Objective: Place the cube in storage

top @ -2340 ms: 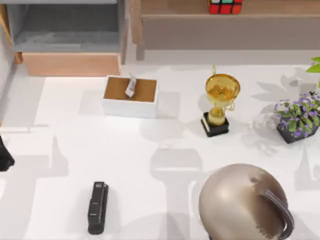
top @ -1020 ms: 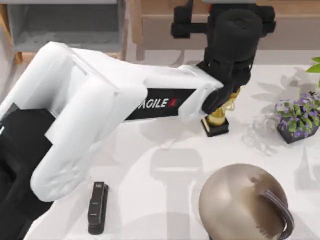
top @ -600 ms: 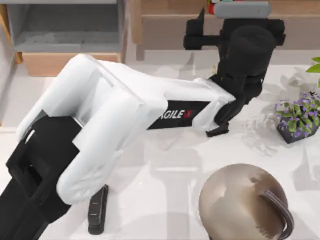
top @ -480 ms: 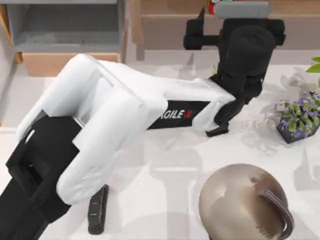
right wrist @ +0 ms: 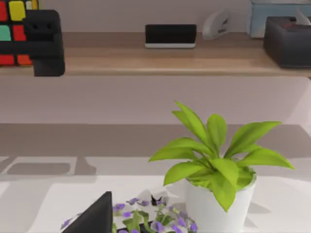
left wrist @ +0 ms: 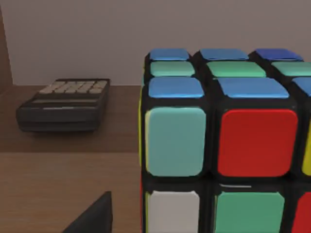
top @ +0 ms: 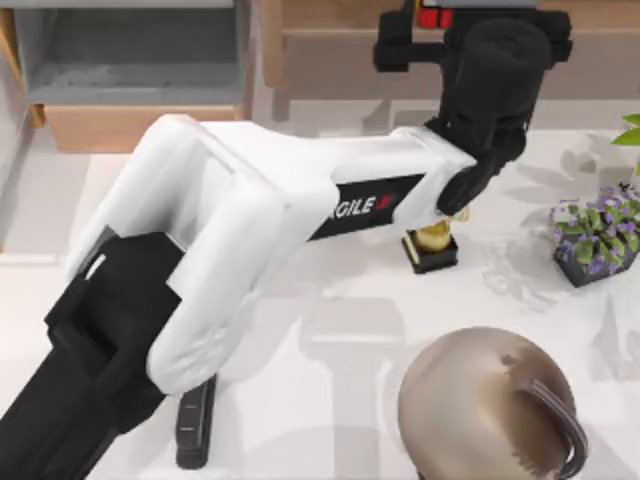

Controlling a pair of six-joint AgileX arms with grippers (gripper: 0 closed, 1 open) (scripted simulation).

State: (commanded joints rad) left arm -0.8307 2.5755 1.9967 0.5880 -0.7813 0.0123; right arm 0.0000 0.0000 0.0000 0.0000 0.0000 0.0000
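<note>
My left arm [top: 260, 210] reaches across the white counter [top: 330, 340] from the lower left of the top view to the long brown wooden shelf [top: 330, 15] at the back. Its black wrist hangs over the shelf's front edge, and the left gripper [top: 440, 12] sits right at the cube [top: 433, 15], of which a red and black sliver peeks out past the wrist. Whether this gripper is wide, narrow or clamped on the cube, I cannot tell.

In the left wrist view the cube [left wrist: 221, 145] stands upright on the shelf board [left wrist: 68, 189], very close, with blue and green squares on top and teal, red, white and green squares on the near face. A dark calculator [left wrist: 65, 110] lies flat on the same shelf, apart from the cube, near the back wall.

The storage [top: 135, 60], grey inside with a tan wooden front panel, is at the top left of the top view, well apart from the cube.

On the counter, the gold trophy [top: 435, 238] on its black base stands partly hidden under the arm, a black stapler [top: 195, 425] lies near the front, a large bronze helmet [top: 485, 405] sits at the front right, and a pot of purple flowers [top: 595, 240] is at the right edge.

The right wrist view takes in a green plant in a white pot [right wrist: 216, 167], with the cube [right wrist: 12, 31] and the left gripper's black body on the shelf beyond
</note>
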